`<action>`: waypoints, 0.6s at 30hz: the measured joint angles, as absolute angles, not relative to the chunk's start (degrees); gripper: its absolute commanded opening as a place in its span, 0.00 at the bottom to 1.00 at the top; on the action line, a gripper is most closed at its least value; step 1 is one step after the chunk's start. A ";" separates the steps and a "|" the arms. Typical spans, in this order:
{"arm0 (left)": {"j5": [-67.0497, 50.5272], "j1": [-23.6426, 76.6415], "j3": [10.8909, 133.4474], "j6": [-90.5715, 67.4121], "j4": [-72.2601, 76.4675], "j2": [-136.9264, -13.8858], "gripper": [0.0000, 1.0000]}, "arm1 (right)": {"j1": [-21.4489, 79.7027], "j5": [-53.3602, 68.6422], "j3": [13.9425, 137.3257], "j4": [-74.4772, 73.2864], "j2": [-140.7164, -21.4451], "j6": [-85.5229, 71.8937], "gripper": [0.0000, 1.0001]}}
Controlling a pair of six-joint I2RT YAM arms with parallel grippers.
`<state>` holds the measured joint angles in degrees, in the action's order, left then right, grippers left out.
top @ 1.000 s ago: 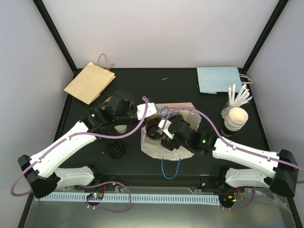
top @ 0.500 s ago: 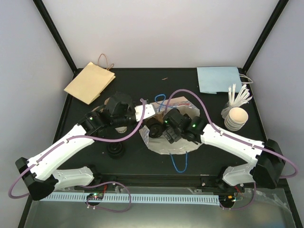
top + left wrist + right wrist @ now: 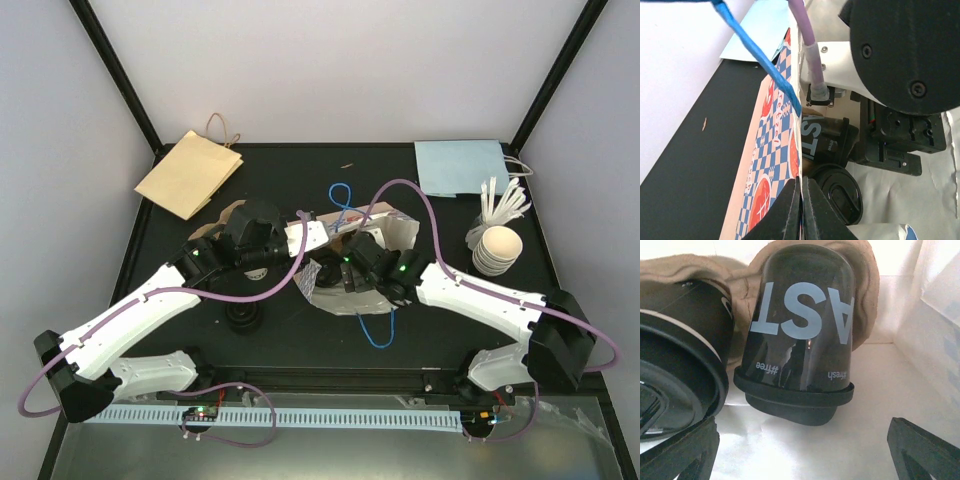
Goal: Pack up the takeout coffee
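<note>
Jaws of the left gripper (image 3: 801,189) are pinched together on the rim of the paper bag (image 3: 772,150), checked blue and orange outside, smooth white inside; its thin blue handle (image 3: 755,50) loops above the matte black worktop (image 3: 695,165); jaws of the right gripper (image 3: 800,455) stand wide apart inside the bag, holding nothing; before them a glossy black coffee cup (image 3: 800,325), tapered, pale-lettered and matte-lidded, lies on its side; a second cup (image 3: 680,355) lies just beside it.

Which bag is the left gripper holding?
The checkered bag with blue handles, centre; left gripper shut on its rim. The tan bag and light blue bag lie flat at the back.
</note>
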<state>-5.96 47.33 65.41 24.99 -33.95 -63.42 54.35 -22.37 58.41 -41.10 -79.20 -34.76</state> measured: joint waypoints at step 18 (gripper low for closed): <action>-7.38 48.21 64.97 23.38 -30.33 -62.96 0.03 | 54.26 -28.12 49.45 -23.92 -80.44 -39.99 0.92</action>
<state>-7.38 48.21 64.97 23.38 -30.33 -62.96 54.26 -28.12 49.45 -23.92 -80.44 -39.99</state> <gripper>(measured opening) 0.026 0.918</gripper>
